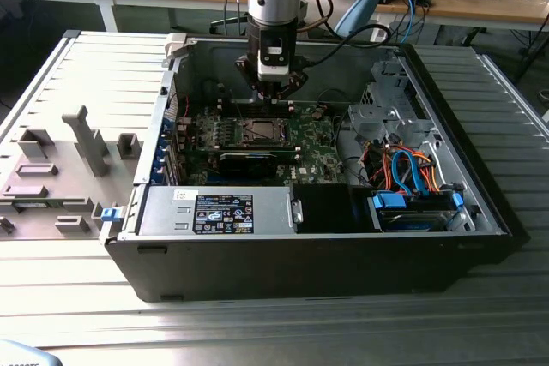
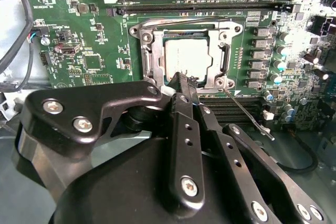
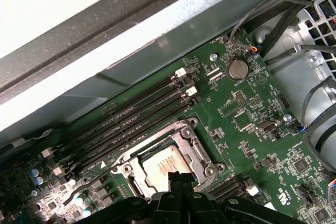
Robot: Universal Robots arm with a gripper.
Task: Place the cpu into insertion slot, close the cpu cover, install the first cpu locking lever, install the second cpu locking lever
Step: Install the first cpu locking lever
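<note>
Over the cpu cover (image 2: 152,59), the closed, empty gripper (image 2: 181,78) is hanging; the second wrist view is showing 1 lever (image 2: 247,115) sticking out loose.

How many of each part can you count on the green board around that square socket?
cpu: 1
cpu cover: 1
locking levers: 2
long black memory slots: 8
round silver battery: 1
Total: 13
</note>
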